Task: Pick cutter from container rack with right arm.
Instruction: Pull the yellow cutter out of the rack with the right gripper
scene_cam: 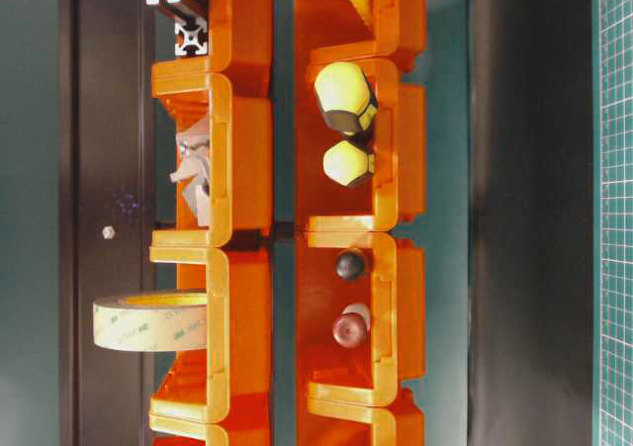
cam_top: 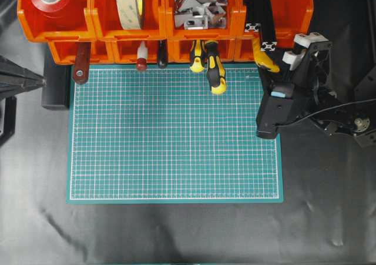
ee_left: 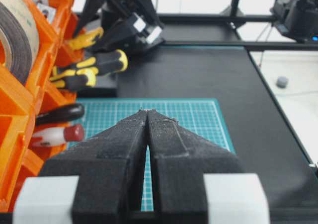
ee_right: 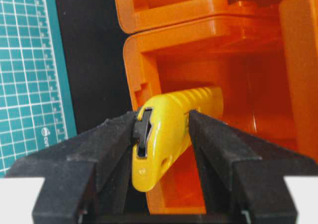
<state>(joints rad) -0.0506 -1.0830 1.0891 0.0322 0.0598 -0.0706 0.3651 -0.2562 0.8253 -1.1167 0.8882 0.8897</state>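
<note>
Right gripper (ee_right: 166, 129) brackets the cutter (ee_right: 171, 129), fingers close against both flanks of its rear end; full clamp can't be confirmed. Cutter lies half inside the rightmost lower bin of the container rack (ee_right: 248, 60), tail poking out the front. Left gripper (ee_left: 148, 115) idles left of the green mat (cam_top: 176, 136), fingers pressed together, holding nothing.

Risks:
- Smooth, rounded plastic could slip on withdrawal.
- Blade end may snag the bin lip.
</note>
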